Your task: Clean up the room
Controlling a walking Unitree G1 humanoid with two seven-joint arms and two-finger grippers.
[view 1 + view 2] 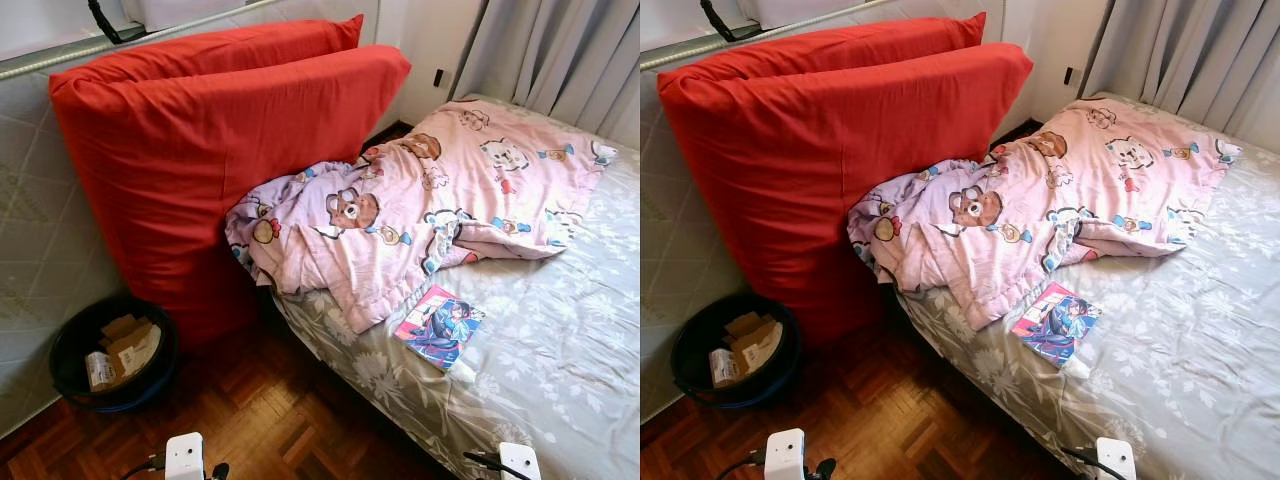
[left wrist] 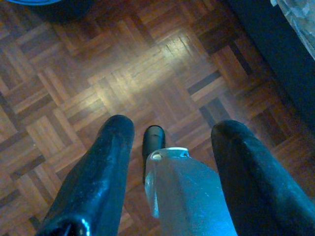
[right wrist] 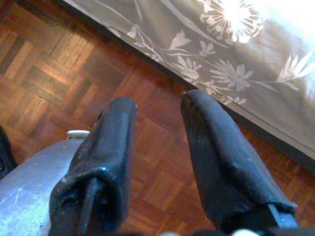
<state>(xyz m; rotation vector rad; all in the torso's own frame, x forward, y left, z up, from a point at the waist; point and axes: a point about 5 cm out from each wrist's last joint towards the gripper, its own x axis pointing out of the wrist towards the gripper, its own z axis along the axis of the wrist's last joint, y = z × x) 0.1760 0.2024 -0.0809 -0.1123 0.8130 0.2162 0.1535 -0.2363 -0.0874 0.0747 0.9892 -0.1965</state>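
Hanging over parquet floor (image 2: 147,64), both tools, left tool (image 2: 172,130) and right tool (image 3: 157,105), gape apart; blanket (image 1: 420,200) half-hides bed (image 1: 580,330).

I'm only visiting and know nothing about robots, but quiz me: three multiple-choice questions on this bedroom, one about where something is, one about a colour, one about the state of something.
1. Where does the comic book lie?
A. in the bin
B. on the grey floral bedsheet near the bed's edge
C. on the wooden floor

2. What colour are the two big cushions leaning by the bed?
A. red
B. green
C. white

3. How is the pink cartoon blanket?
A. folded in a neat square
B. crumpled and spread unevenly over the bed
C. hanging on the curtain

Answers: 1 B, the book rests on the sheet just below the blanket. 2 A, both cushions are plainly red. 3 B, the blanket is bunched and wrinkled, one corner trailing toward the cushions.
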